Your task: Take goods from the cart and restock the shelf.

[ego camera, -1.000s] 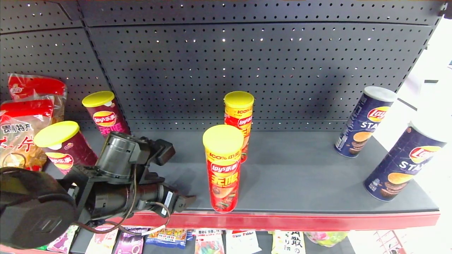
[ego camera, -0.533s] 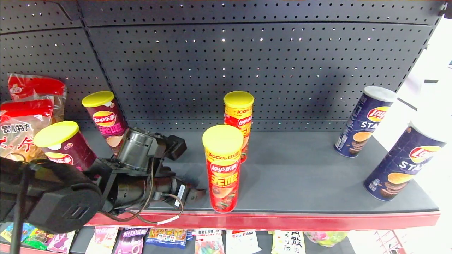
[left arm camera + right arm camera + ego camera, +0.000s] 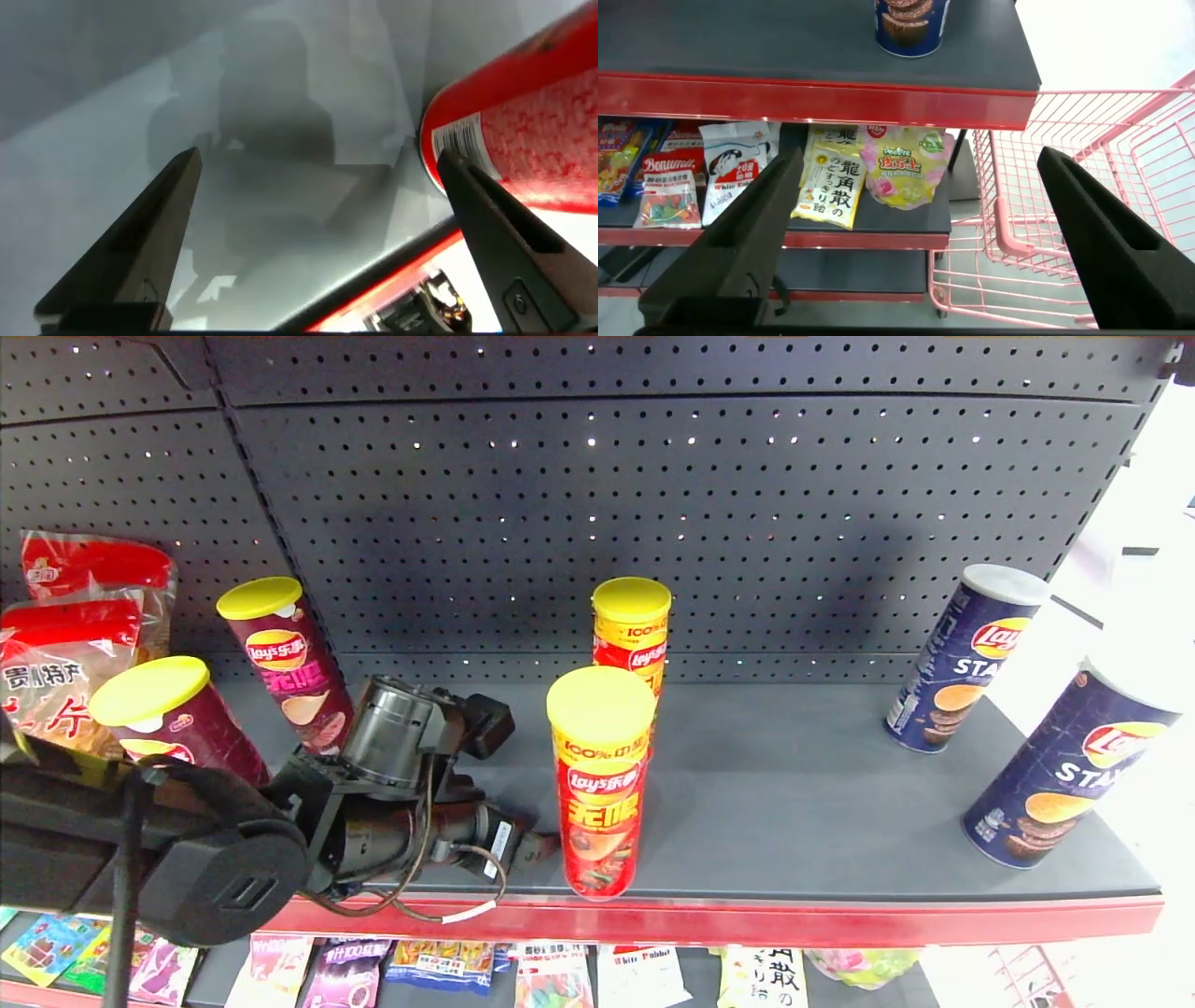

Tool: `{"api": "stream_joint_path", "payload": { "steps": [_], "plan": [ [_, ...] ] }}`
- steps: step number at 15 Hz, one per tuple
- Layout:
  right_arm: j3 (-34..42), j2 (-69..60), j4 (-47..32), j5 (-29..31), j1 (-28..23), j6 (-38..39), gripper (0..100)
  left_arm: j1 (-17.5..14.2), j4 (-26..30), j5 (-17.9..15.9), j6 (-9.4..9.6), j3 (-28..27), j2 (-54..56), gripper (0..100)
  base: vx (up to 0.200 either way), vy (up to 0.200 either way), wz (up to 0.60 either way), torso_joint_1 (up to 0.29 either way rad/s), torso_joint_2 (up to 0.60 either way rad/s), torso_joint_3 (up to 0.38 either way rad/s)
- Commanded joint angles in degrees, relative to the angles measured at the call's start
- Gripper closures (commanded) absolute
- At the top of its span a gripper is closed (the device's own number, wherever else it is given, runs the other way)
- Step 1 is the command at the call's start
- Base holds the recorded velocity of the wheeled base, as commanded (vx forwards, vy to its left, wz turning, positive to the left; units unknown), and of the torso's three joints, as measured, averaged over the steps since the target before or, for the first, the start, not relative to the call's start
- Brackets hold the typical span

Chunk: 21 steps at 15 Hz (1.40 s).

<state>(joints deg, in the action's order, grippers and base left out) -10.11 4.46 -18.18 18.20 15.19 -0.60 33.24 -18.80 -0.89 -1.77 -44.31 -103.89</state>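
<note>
A red chip can with a yellow lid [image 3: 597, 784] stands upright at the front edge of the grey shelf [image 3: 794, 812]; a second one [image 3: 632, 635] stands behind it. My left gripper [image 3: 540, 845] lies low on the shelf, just left of the front can's base. In the left wrist view the gripper [image 3: 318, 159] is open with bare shelf between its fingers, and the red can [image 3: 533, 121] sits against the outside of one finger [image 3: 495, 243]. My right gripper [image 3: 920, 154] is open, hanging in front of the lower shelves beside the pink cart [image 3: 1083, 243].
Two maroon cans [image 3: 280, 653] [image 3: 168, 719] and snack bags [image 3: 56, 653] stand at the shelf's left. Two blue cans [image 3: 971, 658] [image 3: 1064, 765] stand at the right, with open shelf between them and the red cans. Packets [image 3: 831, 177] lie on the lower shelf.
My left arm has slid to the right along the shelf front until its finger reached the front red can. That can has shifted slightly to the right.
</note>
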Motion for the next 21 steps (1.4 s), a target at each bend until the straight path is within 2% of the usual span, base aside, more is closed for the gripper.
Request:
{"api": "stream_joint_path", "payload": {
  "steps": [1, 13, 17, 21],
  "plan": [
    [0.0, 0.28, -0.02, -0.01, 0.02, -0.02, 0, -0.02, -0.01, 0.01, 0.01, -0.69, -0.53, 0, 0.0, 0.0, 0.0, 0.0, 0.0, 0.0],
    [0.0, 0.28, -0.02, -0.01, 0.02, -0.02, 0, 0.07, -0.01, 0.01, 0.01, -1.57, -0.61, 0, 0.0, 0.0, 0.0, 0.0, 0.0, 0.0],
    [0.0, 0.28, -0.02, 0.08, 0.02, -0.11, 0, 0.07, 0.08, -0.08, -0.08, 3.62, 5.8, 0, 0.0, 0.0, 0.0, 0.0, 0.0, 0.0],
    [0.0, 0.28, -0.02, -0.97, 0.02, -0.46, 0, -0.37, 0.78, -0.08, 0.19, 15.4, 26.46, 0, 0.0, 0.0, 0.0, 0.0, 0.0, 0.0]
  ]
}}
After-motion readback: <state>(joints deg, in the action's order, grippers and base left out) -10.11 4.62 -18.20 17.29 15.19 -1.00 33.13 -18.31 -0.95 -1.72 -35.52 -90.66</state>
